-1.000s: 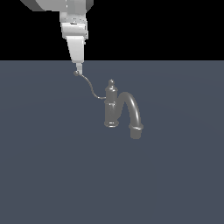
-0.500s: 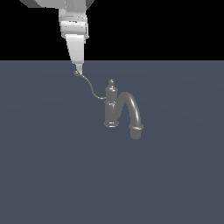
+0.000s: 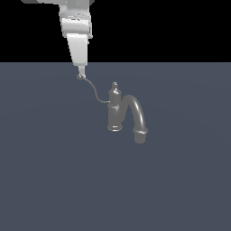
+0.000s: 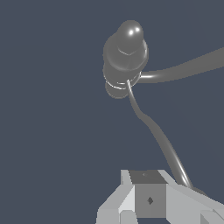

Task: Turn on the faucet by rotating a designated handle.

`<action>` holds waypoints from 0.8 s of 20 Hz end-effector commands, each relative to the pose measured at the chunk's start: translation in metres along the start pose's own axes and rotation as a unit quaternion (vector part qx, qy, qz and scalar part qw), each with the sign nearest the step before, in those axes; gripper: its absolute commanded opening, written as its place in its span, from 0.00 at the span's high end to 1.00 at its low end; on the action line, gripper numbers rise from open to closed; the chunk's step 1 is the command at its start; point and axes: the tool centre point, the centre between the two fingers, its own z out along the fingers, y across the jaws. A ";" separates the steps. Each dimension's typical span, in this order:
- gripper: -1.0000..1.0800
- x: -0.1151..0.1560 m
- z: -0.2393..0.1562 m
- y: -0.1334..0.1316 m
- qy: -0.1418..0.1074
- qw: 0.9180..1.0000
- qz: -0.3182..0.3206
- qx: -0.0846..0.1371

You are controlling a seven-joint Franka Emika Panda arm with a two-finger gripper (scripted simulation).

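Hanging down from above, the claw [image 3: 80,72] had its tip right at the small ball on the end of the handle [image 3: 96,92], near the far edge of the bench [image 3: 45,180]. The faucet [image 3: 115,108] stood out on the bench, away from the near edge. The thin handle ran in a long curvy line from the claw to the faucet's column, toward the exterior view's right and a bit nearer. I think the next push should go sideways, across that line. I could not tell if the claw was open or closed.
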 end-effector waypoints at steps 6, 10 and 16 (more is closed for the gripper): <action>1.00 0.001 0.000 0.024 0.001 1.000 0.000 -0.003; 1.00 0.001 0.000 0.036 0.001 1.000 0.000 -0.003; 1.00 0.009 -0.002 0.041 0.001 1.000 0.004 0.002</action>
